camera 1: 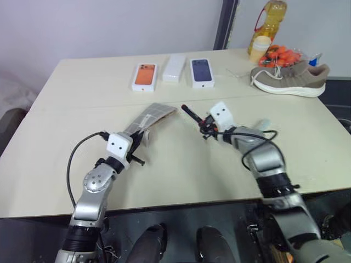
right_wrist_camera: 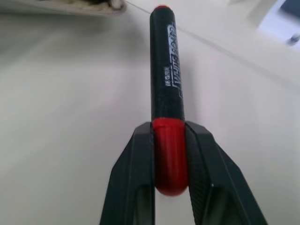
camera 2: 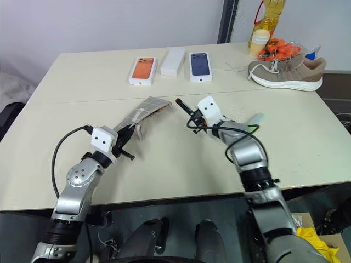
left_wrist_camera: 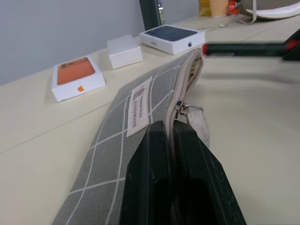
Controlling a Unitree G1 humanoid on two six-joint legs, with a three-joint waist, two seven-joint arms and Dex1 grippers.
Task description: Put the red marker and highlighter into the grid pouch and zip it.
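- The red marker [right_wrist_camera: 166,101] is clamped by its red cap between the black fingers of the right gripper [camera 1: 206,129], black barrel pointing out ahead, lifted clear of the table [camera 1: 181,170].
- The grid pouch [camera 1: 149,118] is pinched at its zipper edge by the left gripper [left_wrist_camera: 174,154], jaws fully closed on the fabric; its far end is raised off the table, the mouth facing the marker.
- The step in hand looks like loading: the marker is carried, not yet inside the pouch.
- The marker's tip sits just beside the pouch's far end, a small gap between them.
- The next move calls for the barrel to be lined up with the mouth and slid in; how far the zipper stands open cannot be told, though the zipper pull [left_wrist_camera: 188,110] hangs close to the left fingers.
- The highlighter [camera 1: 265,125] lies on the table beyond the right arm, well apart from the pouch, not yet fetched.
- Room: bare tabletop surrounds the pouch on its near side.
- Behind the pouch stand three phone boxes [camera 1: 171,72]; the sneaker [camera 1: 289,79] is far off toward the table's back corner.
- The near table edge runs close under both forearms.
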